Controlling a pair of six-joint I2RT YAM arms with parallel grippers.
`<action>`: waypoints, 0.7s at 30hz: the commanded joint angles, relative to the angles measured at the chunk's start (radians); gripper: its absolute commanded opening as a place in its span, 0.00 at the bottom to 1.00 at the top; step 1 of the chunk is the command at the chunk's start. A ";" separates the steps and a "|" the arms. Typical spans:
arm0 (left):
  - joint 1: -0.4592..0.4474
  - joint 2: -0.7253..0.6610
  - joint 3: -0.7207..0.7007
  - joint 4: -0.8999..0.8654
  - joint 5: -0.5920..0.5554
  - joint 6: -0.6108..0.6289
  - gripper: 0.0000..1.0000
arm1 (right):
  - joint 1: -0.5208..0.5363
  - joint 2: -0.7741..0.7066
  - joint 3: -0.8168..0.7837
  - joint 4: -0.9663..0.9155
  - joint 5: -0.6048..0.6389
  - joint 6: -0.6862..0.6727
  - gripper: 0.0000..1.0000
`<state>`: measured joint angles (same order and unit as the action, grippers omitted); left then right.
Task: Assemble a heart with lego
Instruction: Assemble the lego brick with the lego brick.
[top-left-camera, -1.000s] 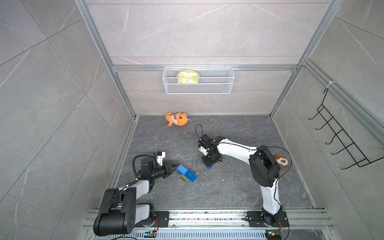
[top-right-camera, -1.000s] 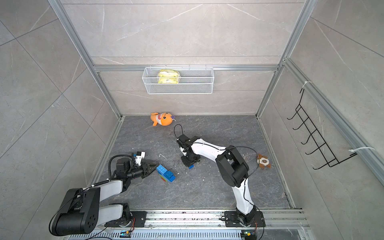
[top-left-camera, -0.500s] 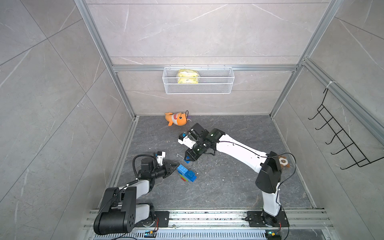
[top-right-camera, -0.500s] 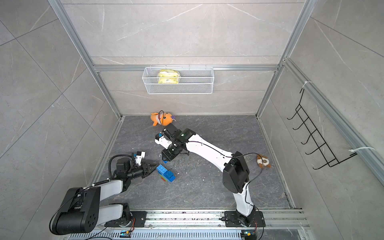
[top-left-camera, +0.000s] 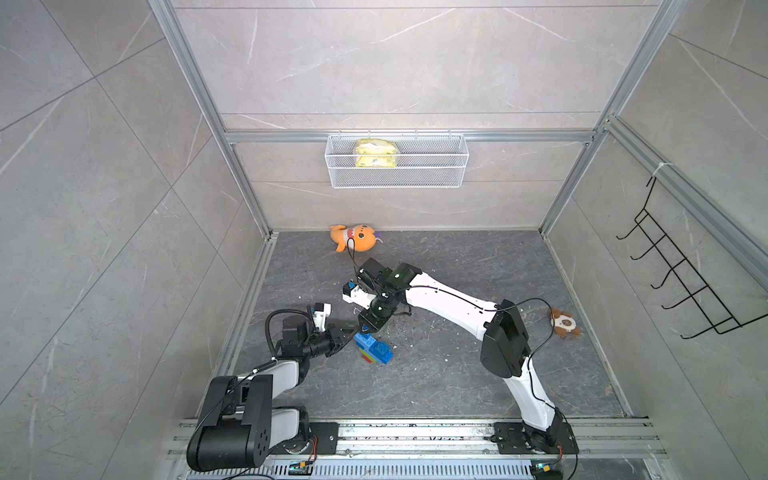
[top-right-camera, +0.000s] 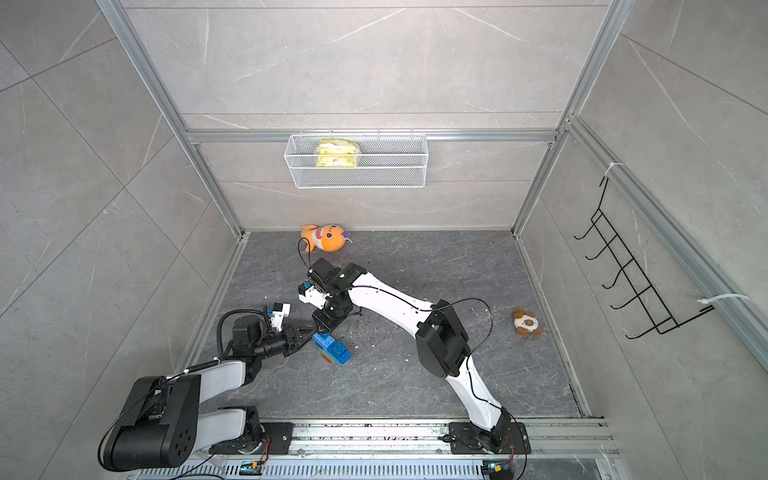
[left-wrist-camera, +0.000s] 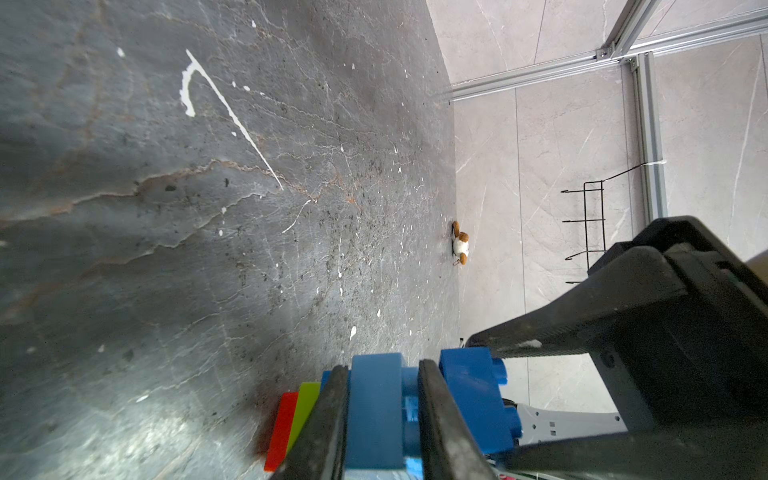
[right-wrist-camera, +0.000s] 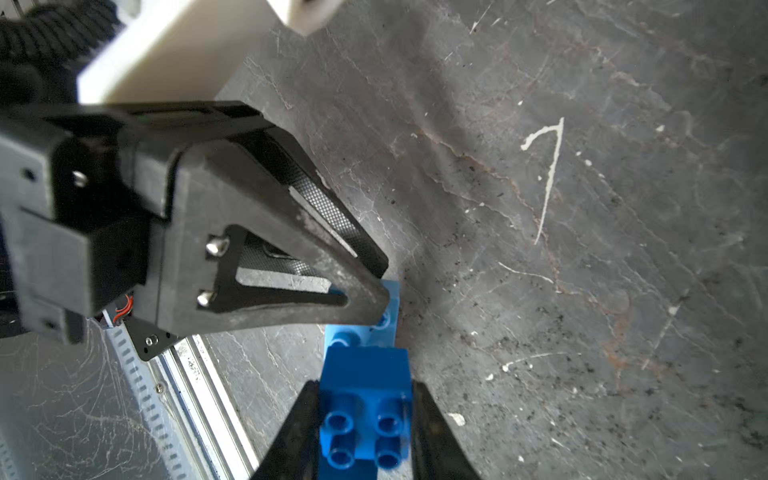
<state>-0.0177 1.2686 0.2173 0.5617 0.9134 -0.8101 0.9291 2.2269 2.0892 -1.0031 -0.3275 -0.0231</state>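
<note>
step: adding a brick | left fingers (left-wrist-camera: 332, 415) clamped on heart (top-left-camera: 374, 350), low on desk (top-left-camera: 457, 374); right fingers (right-wrist-camera: 297, 432) pinch blue brick (right-wrist-camera: 365, 370) just beside it | next: line up studs; press down squarely

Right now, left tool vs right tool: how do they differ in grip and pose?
1. Load: left tool clamps the heart, a stack with blue, lime-green and red layers; right tool clamps one blue square brick.
2. Pose: in both top views left tool lies low, reaching sideways along the floor; right tool points down from above.
Shared: both shut on blue lego, tips meeting at the heart.
</note>
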 joint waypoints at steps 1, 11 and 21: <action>-0.002 -0.006 -0.006 0.000 -0.027 0.022 0.09 | 0.013 0.039 0.045 -0.049 -0.014 -0.015 0.30; -0.002 -0.008 -0.007 0.004 -0.027 0.023 0.09 | 0.020 0.090 0.064 -0.114 0.005 -0.027 0.30; -0.003 -0.012 -0.006 0.012 -0.029 0.013 0.07 | 0.043 0.122 0.116 -0.118 -0.052 0.000 0.30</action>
<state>-0.0174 1.2686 0.2165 0.5594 0.9073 -0.8120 0.9405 2.2978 2.1773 -1.0779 -0.3439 -0.0265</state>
